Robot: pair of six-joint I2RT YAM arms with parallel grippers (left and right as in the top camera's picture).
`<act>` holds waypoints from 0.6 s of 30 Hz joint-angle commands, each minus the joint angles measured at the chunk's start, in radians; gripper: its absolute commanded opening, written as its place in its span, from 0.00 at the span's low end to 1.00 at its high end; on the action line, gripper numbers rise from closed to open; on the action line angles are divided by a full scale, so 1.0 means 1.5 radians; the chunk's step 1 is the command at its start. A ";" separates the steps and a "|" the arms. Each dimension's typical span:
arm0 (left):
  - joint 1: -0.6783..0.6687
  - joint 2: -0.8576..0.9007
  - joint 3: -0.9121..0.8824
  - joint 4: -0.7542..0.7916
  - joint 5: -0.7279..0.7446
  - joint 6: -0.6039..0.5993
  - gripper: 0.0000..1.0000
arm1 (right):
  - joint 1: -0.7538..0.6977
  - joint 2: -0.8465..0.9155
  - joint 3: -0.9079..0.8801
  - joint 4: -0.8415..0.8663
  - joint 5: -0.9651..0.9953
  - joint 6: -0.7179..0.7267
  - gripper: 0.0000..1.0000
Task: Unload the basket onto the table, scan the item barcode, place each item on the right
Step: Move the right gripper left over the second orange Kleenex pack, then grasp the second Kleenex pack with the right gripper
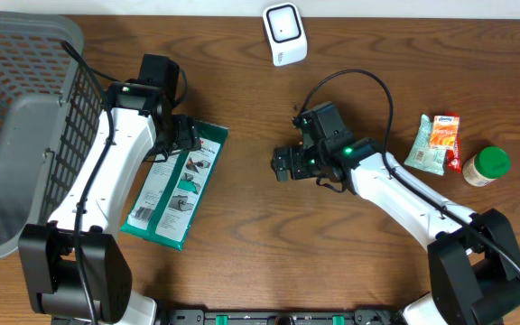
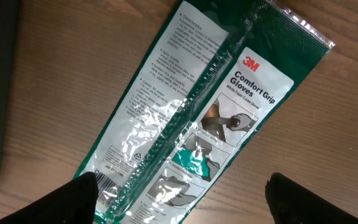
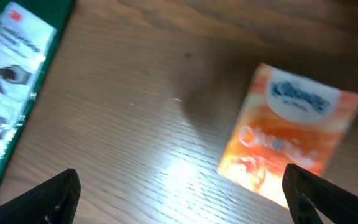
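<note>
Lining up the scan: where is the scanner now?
Overhead view: the scanner sits top centre, beyond the right gripper and to the right of the glove packet.

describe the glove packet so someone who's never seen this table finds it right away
Start at the grey basket on the table's left side. Just right of it, below the left gripper, lies the glove packet. It is the only long, flat, green-and-white packet, far bigger than the small packs at the right edge.

The wooden table (image 1: 242, 262) bears a basket (image 1: 16, 135), glove pack (image 1: 174, 185), scanner (image 1: 284, 33), green packet (image 1: 425, 146), orange packet (image 1: 444, 131) and jar (image 1: 486, 166).
</note>
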 commanded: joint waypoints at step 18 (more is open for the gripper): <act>0.002 -0.002 0.009 -0.004 -0.006 0.001 0.87 | 0.055 0.013 0.000 0.017 -0.043 -0.020 0.89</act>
